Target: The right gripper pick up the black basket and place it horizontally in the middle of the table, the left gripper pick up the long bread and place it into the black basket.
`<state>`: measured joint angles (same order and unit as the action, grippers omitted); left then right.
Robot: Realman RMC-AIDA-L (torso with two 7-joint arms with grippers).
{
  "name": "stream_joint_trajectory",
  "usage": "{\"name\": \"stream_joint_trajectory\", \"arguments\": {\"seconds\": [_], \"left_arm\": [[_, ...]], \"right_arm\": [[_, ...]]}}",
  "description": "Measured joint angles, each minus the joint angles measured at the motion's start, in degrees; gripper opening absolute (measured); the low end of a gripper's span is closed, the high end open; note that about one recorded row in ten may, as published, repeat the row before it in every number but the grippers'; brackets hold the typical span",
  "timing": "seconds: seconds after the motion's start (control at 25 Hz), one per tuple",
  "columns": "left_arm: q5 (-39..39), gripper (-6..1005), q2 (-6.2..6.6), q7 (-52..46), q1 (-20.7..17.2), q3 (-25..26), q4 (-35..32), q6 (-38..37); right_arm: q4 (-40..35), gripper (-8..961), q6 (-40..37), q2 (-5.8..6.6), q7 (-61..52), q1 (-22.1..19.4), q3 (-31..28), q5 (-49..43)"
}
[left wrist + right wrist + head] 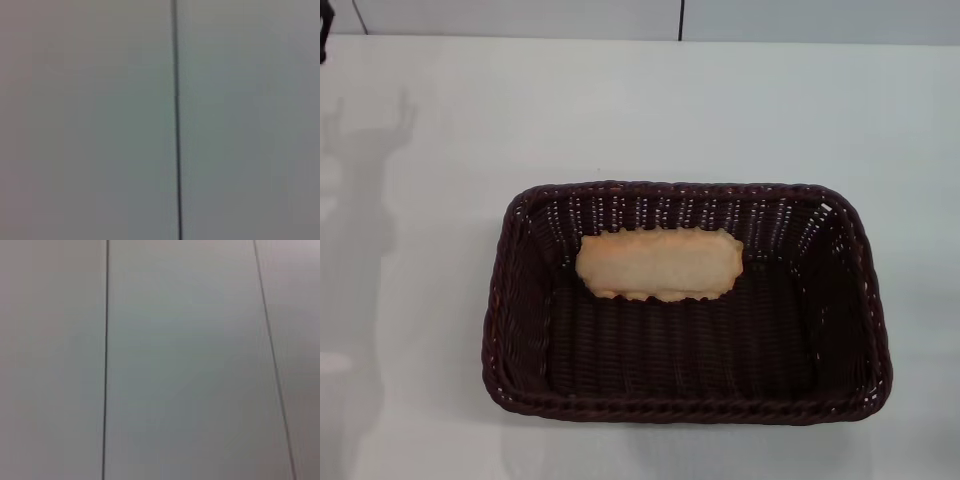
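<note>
Head view: black basket [687,408] sits flat on the white worktop [440,200], roughly centre, a bit toward the near edge and right of the midline. Rectangular, long side running left-right. Very dark brown-black woven wicker w/ a thick braided rim; sloping sides are open weave, pale worktop showing through the gaps along the far wall and at the far right corner. Floor is tighter weave, fine parallel ridges.

Long bread [660,264] lies inside the basket, at the far side, leaning on or right up against the far wall, approx midway along it. Oblong loaf, long axis left-right, parallel w/ the basket's long side. Flat pale tan face is up, smooth and matt, a bit more golden toward the left end; outline lightly scalloped, esp. along the near edge. Rest of the basket floor around it is bare weave.

Worktop is plain, smooth, faintly glossy, unmarked. Soft grey shadow on its left part. Far edge meets a pale wall [520,15] w/ a dark vertical seam.

Both wrist views give only flat pale grey panels w/ thin dark seams: one seam in the left wrist view, two in the right.

Left tool: open, going by its shadow on the left of the worktop. Right tool: doesn't appear in any view, so can't tell whether open or closed.
</note>
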<state>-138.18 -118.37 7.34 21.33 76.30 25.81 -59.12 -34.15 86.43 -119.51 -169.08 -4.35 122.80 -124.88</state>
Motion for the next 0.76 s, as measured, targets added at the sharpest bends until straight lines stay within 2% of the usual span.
{"name": "stream_joint_trajectory", "arguments": {"seconds": [0.16, 0.52, 0.76], "left_arm": [[0.05, 859, -0.05, -0.58, 1.09, -0.32, -4.79, -1.29], [0.37, 861, -0.35, -2.05, 0.07, -0.43, -5.3, -2.74], [0.12, 861, -0.36, -2.87, -0.67, -3.0, -5.44, -2.81]], "right_arm": [[2.5, 825, 0.79, -0.04, -0.05, 0.84, 1.15, 1.68], [6.47, 825, 1.21, -0.12, -0.12, 1.77, 2.38, 1.59], [8.64, 824, 0.76, 0.02, -0.14, 3.09, 2.91, 1.79]]}}
